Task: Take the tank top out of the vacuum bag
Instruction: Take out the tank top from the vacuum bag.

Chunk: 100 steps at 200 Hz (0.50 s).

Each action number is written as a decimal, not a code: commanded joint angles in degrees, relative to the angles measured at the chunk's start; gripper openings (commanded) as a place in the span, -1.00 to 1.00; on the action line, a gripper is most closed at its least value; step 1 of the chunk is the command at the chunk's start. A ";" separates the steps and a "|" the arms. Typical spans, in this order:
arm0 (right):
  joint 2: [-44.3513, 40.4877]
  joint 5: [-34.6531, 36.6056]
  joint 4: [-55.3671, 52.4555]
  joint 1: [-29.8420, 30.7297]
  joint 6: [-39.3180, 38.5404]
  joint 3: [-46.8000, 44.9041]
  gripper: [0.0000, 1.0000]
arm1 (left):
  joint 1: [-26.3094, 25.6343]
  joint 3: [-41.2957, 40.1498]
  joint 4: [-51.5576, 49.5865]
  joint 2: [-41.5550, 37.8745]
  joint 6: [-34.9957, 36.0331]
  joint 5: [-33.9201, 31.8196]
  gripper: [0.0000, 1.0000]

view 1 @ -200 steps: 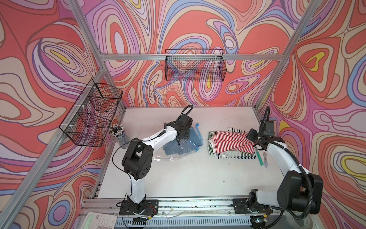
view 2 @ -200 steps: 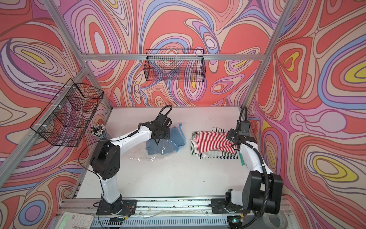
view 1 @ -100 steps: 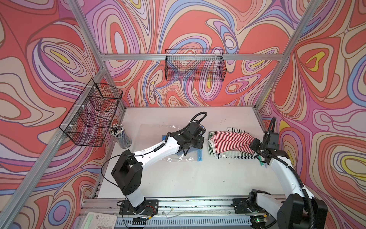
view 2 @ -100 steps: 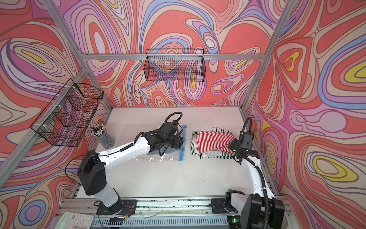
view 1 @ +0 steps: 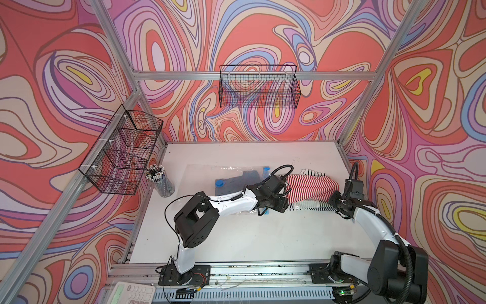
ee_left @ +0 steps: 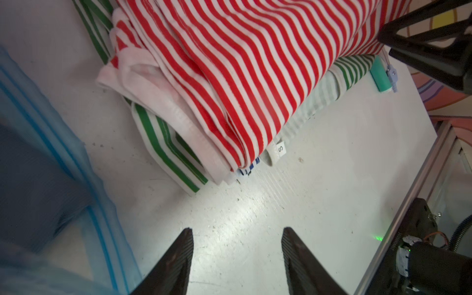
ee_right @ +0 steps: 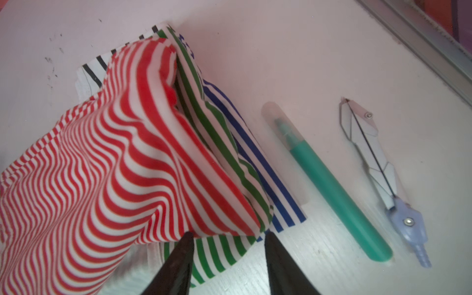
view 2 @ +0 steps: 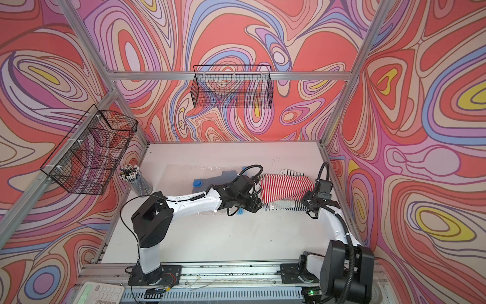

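The clear vacuum bag [view 1: 207, 173] lies flat on the white table, in both top views, with its round blue valve cap [view 1: 221, 183] and light-blue zip strip [view 1: 265, 171] showing. A dark blue-grey tank top [view 1: 246, 177] lies inside it, partly hidden by my left arm. The bag's zip edge [ee_left: 63, 158] runs beside my left gripper [ee_left: 236, 229], which is open over bare table between the bag and a pile of striped clothes [view 1: 307, 187]. My right gripper [ee_right: 228, 236] is open at the pile's near right corner, with a green-striped fold [ee_right: 222, 252] between its tips.
A green marker [ee_right: 334, 189] and a grey-blue slider clip [ee_right: 380, 173] lie right of the pile. A cup of pens [view 1: 161, 181] stands at the left. Wire baskets hang on the left wall [view 1: 123, 152] and back wall [view 1: 259, 86]. A keypad [view 1: 131, 292] sits front left.
My left arm swung right from over the bag to the striped pile's left edge. My right gripper drew back to the pile's near right corner and its jaws narrowed.
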 commanded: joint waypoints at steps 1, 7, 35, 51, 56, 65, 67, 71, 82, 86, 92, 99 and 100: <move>1.66 1.42 2.61 -0.46 -0.28 -0.26 -0.08 | 0.28 4.74 0.17 3.13 1.55 -1.84 0.17; 2.08 1.14 2.79 -0.44 -0.22 -0.15 -0.12 | 0.34 5.74 -0.30 4.15 1.74 -2.33 0.16; 2.23 0.73 4.46 -0.44 0.27 -0.32 -0.36 | 0.28 9.06 -0.57 7.53 1.17 -2.68 0.13; 1.83 1.32 4.60 -0.44 0.45 -0.18 -0.46 | 0.28 10.42 -0.92 8.69 0.66 -3.66 0.12; 1.68 1.49 4.73 -0.46 0.45 -0.23 -0.53 | 0.28 10.72 -0.94 8.90 0.78 -3.96 0.11; 1.20 1.75 4.70 -0.37 0.48 -0.24 -0.63 | 0.28 11.09 -0.84 9.21 0.81 -4.56 0.08; 1.13 1.75 4.69 -0.42 0.50 -0.24 -0.65 | 0.28 11.19 -0.85 9.31 0.83 -4.88 0.08; 0.90 1.83 4.68 -0.44 0.49 -0.24 -0.68 | 0.27 11.32 -0.85 9.36 0.98 -5.20 0.07; 0.51 2.18 4.82 -0.44 0.45 -0.17 -0.72 | 0.32 11.85 -0.84 9.77 1.30 -6.63 0.00; 0.49 2.35 4.83 -0.44 0.38 -0.10 -0.72 | 0.28 12.01 -0.75 9.95 1.48 -7.08 -0.04; 0.47 2.47 4.73 -0.44 0.23 0.02 -0.73 | 0.28 12.56 -0.93 10.31 1.91 -7.57 -0.06; 0.49 2.63 4.64 -0.50 0.06 0.14 -0.73 | 0.28 13.51 -2.11 10.96 2.41 -8.32 -0.08; 0.49 2.60 4.66 -0.47 0.03 0.17 -0.73 | 0.28 13.59 -2.36 11.09 2.50 -8.47 -0.08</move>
